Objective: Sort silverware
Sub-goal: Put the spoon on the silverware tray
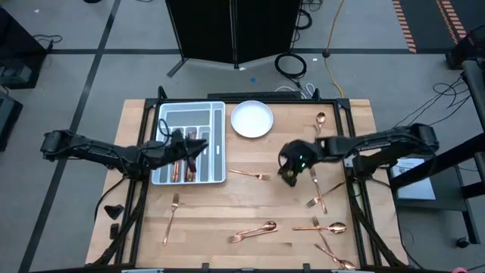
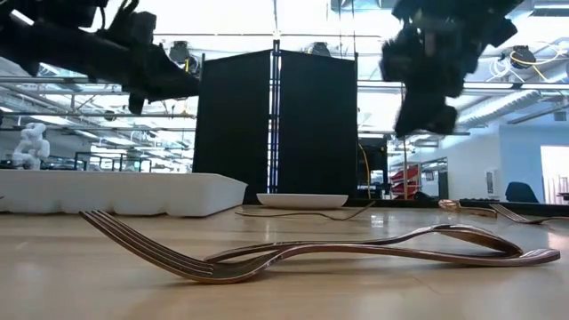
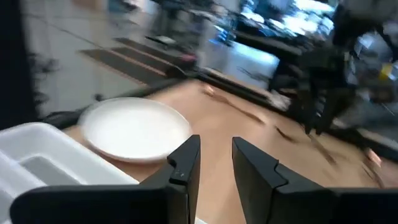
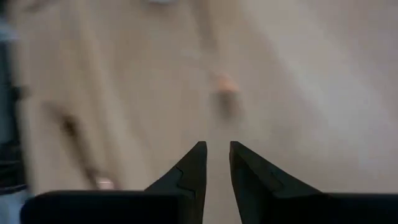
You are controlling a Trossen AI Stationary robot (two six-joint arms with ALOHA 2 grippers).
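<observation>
- Left gripper [image 1: 198, 145] hangs over the grey tray [image 1: 220, 144], its fingers [image 3: 186, 163] a narrow gap apart with nothing between them. So I'd guess that arm's between drops.
- Right gripper [image 1: 289, 173] is up off the table near the middle, its fingers [image 4: 194, 163] also slightly parted and empty.
- A few copper pieces [image 1: 184, 168] already lie in the tray slots. The rest of the silverware is scattered over the wood: a fork [image 1: 250, 175] just beside the right gripper, another fork [image 1: 170, 218] at the front left, a spoon [image 1: 320, 120] past the white plate [image 1: 251, 119], and a bunch front right.
- Tip: the fork beside the right gripper looks like the easy pick. Come straight down across the handle's middle, not the tines.
- These pieces lie flat and slick, so the fingertips need to reach the wood before closing, or it'll skate away.
</observation>
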